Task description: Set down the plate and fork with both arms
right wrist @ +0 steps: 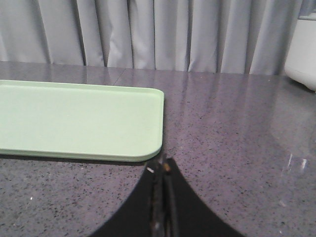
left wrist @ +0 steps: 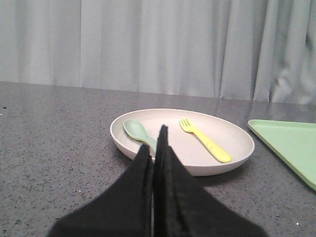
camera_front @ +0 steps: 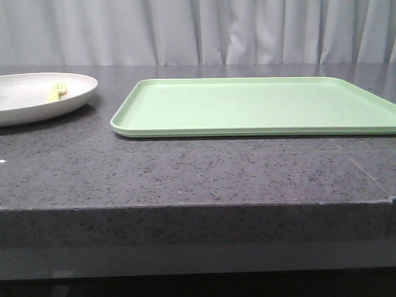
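Note:
The off-white plate sits at the far left of the dark counter, cut by the frame edge. The yellow fork lies in it. In the left wrist view the plate holds the fork and a pale green spoon. My left gripper is shut and empty, its tips just before the plate's near rim. My right gripper is shut and empty, over bare counter just off a corner of the light-green tray. Neither gripper shows in the front view.
The light-green tray lies flat across the middle and right of the counter, and its corner shows in the left wrist view. The counter's front edge runs across the front view. A white object stands at the counter's far side. Grey curtains hang behind.

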You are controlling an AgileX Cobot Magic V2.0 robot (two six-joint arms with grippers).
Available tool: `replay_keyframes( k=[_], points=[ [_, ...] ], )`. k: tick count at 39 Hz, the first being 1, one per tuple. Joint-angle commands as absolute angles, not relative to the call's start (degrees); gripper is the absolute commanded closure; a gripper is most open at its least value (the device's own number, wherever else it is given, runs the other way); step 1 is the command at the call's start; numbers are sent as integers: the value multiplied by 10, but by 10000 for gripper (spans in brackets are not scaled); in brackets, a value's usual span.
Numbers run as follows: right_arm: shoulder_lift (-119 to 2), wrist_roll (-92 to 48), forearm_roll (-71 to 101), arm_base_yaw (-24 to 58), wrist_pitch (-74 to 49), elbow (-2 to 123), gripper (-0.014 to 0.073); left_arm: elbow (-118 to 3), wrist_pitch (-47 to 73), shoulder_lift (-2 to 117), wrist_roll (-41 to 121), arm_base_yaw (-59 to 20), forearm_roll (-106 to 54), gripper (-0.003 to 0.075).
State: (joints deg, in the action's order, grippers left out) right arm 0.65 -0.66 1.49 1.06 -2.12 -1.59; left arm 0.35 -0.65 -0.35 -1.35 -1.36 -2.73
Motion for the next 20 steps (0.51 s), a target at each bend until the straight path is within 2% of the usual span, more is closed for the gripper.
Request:
replay_keyframes(
  k=[1, 20],
  points=[
    [17, -11, 10, 10, 29, -13, 661, 4, -53, -15, -14, -13, -31, 738],
    [17, -11, 10, 10, 45, -13, 661, 4, -54, -15, -14, -13, -31, 738]
  ],
)
